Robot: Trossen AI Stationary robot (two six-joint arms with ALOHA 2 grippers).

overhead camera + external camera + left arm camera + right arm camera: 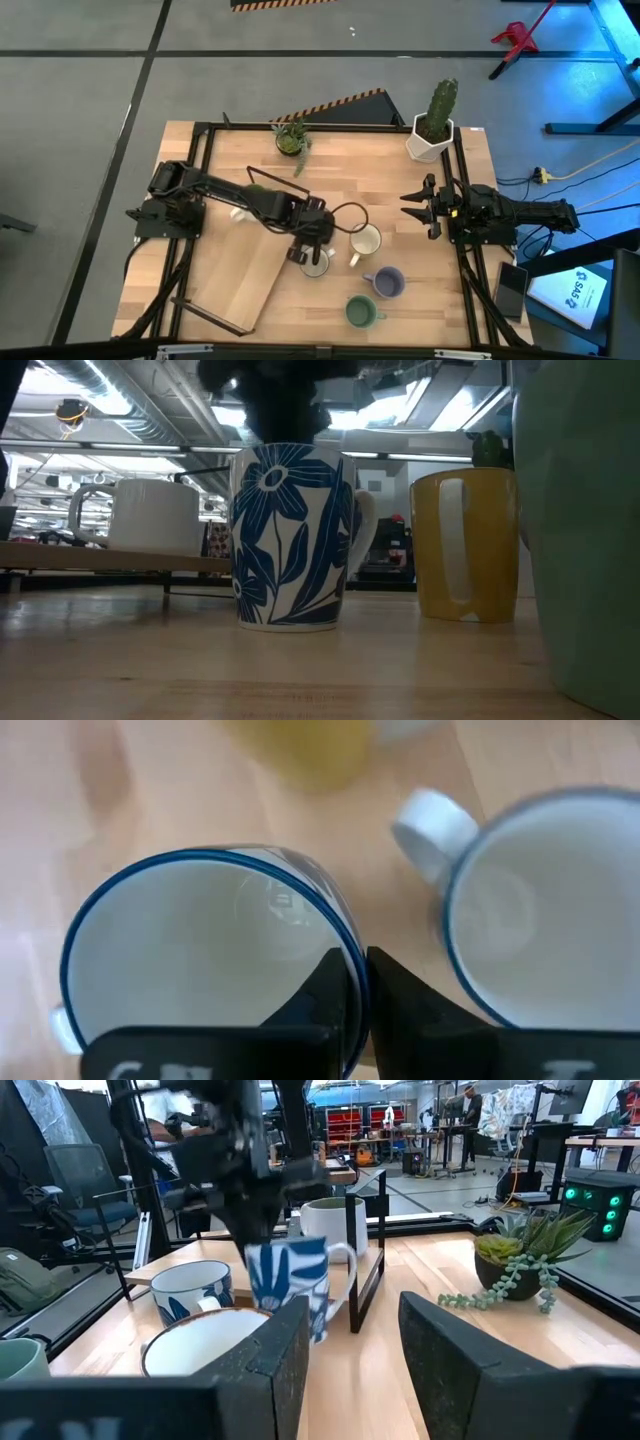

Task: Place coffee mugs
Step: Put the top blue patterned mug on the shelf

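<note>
Two grippers: left gripper (pixel 314 256) clamped on blue-flowered mug (pixel 290 538) rim, mid-bench; right gripper (pixel 415 207) near right edge, jaws apart.

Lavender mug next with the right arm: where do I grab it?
Pinch the lavender mug by its rim from straight above, on the side nearest the right gripper: it stands upright, mouth open, handle seemingly pointing away.

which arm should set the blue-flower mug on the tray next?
Left. The left gripper is already shut on the blue-flower mug's rim, right beside the wooden tray. The right gripper is open, empty, and waits at the table's far right edge.
</note>
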